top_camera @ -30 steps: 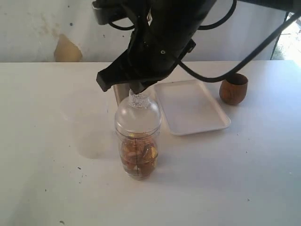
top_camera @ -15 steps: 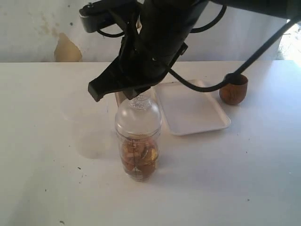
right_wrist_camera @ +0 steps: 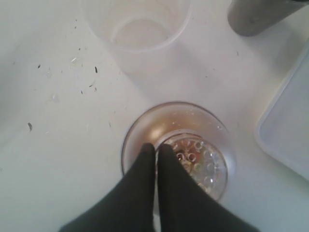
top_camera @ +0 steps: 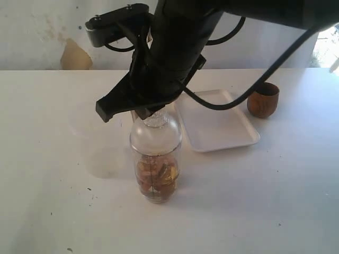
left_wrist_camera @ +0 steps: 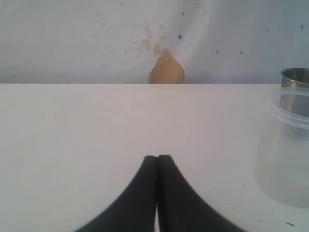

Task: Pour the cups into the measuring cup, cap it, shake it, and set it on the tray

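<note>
- White table (top_camera: 53, 185) carries the measuring cup (top_camera: 155, 177) midway, nearer its front edge
- Right gripper (right_wrist_camera: 156, 147), jaws pressed together, grips nothing, tips at the domed lid (top_camera: 155, 135) (contact unclear)
- Left gripper (left_wrist_camera: 157, 157) likewise closed, holding nothing

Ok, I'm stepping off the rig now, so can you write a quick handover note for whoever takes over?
Left gripper: shut, holding nothing.
Right gripper: shut, tips at the top of the clear domed plastic lid.
Tall clear graduated measuring cup: upright, brown contents inside, lid on, near the flat white tray.
Dark brown wooden cup stands past the tray; brushed-steel tumbler behind the measuring cup.
Done: pouring, it seems, and capping. Left: shake, set on tray.
</note>
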You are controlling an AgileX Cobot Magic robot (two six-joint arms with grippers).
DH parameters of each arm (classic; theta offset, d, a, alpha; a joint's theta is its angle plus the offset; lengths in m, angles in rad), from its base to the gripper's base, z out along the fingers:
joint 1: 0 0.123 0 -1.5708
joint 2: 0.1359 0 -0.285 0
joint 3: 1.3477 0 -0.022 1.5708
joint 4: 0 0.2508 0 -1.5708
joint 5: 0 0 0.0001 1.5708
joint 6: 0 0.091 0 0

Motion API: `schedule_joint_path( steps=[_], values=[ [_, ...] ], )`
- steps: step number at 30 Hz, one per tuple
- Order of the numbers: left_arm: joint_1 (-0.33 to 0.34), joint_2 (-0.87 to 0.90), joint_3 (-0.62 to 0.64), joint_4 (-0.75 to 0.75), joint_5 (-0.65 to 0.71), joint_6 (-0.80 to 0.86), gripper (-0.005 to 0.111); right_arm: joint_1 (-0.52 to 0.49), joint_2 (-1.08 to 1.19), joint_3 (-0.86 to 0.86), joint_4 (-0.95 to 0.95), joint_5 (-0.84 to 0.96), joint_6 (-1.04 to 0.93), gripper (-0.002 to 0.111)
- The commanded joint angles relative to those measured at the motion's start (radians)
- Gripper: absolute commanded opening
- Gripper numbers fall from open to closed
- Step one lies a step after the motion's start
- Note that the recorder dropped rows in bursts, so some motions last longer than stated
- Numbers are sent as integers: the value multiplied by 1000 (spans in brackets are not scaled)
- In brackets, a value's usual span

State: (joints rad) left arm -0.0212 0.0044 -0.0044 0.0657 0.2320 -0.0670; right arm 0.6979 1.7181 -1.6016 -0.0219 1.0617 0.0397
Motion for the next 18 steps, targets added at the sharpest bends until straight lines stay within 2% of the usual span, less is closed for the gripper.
schedule_joint_path(
  steps=[1, 18],
  values=[
    [-1, -4, 4, -5, 1, -4, 0, 0, 17, 10, -23, 36, 2, 0],
    [-1, -4, 4, -5, 1, -4, 0, 0, -32, 8, -23, -16, 2, 0]
  ],
)
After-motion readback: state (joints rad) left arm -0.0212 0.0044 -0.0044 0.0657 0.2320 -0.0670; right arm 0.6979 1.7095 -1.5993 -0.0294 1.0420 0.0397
